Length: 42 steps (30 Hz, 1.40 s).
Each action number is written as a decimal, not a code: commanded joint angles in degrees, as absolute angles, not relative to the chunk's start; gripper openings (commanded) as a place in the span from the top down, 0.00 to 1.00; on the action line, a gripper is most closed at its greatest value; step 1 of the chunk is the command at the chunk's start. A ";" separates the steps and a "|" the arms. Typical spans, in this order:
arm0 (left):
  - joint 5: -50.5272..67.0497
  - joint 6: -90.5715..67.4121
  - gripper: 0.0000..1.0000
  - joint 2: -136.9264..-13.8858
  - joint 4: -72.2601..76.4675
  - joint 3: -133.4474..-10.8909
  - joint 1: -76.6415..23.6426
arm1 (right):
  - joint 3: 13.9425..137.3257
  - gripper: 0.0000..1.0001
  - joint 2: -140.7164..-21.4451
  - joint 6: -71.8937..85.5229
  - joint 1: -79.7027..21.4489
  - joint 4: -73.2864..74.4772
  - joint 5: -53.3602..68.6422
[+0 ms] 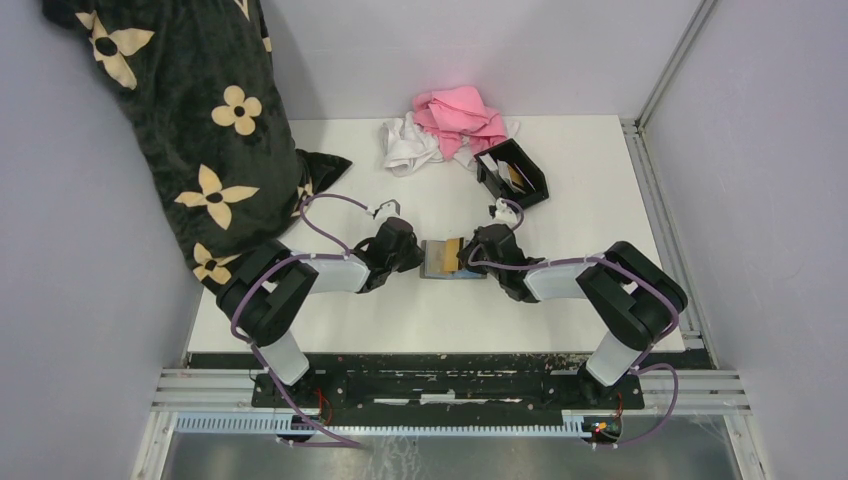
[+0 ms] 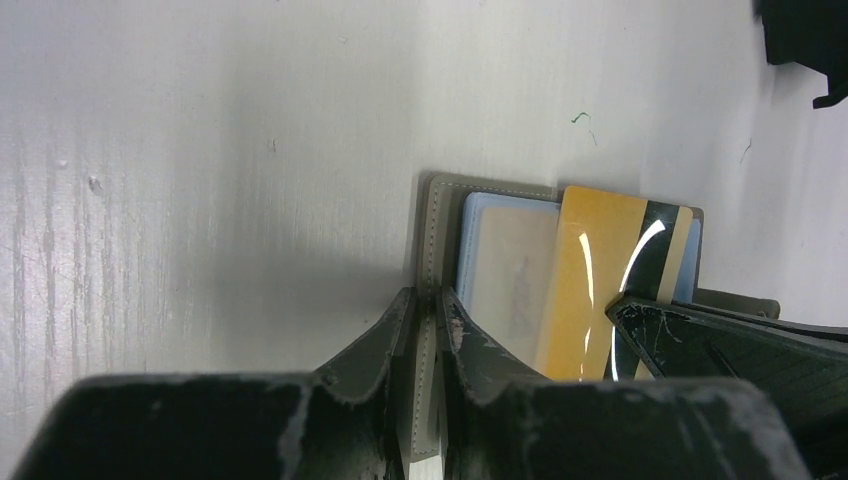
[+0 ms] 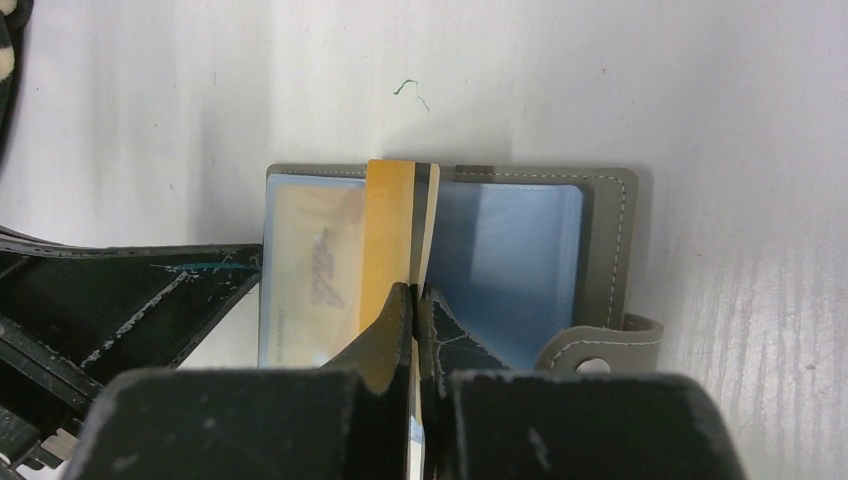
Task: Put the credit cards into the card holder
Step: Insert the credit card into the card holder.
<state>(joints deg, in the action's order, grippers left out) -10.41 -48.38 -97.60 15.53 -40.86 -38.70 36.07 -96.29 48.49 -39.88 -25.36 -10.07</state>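
One pink cloth [image 1: 460, 112] beside card holder [image 1: 517, 173], wallet [image 1: 437, 262] nearer

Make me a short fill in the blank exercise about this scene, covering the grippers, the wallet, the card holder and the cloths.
1. The right gripper pinches the orange card, which has a ___ stripe.
2. The left gripper has its jaws on the stitched edge of the grey wallet, which lies ___ with its clear pockets showing.
3. The card holder stands at the back near a white cloth and a ___ cloth.

Missing words: black; open; pink.
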 commanded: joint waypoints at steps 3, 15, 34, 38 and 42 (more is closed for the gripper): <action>-9.71 -46.19 0.82 -102.42 7.28 -37.80 -39.18 | 34.21 0.99 -100.13 47.19 -42.38 -16.87 -9.73; -9.32 -46.32 0.83 -103.59 7.82 -38.13 -39.11 | 33.67 0.99 -99.34 46.81 -44.02 -15.13 -9.13; -9.33 -46.21 0.83 -104.33 7.82 -38.58 -39.14 | 31.21 0.99 -97.91 48.40 -46.05 -15.60 -9.04; -9.23 -46.16 0.83 -104.36 7.87 -38.46 -39.16 | 30.72 0.99 -96.73 50.03 -46.31 -14.34 -10.78; -8.77 -46.18 0.84 -104.84 8.41 -38.24 -39.17 | 31.13 0.99 -95.81 51.88 -46.55 -12.26 -12.17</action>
<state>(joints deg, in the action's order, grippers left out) -11.57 -48.38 -99.77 19.59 -40.93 -38.59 33.47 -94.43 52.16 -44.51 -26.70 -14.37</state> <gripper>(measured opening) 0.168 0.014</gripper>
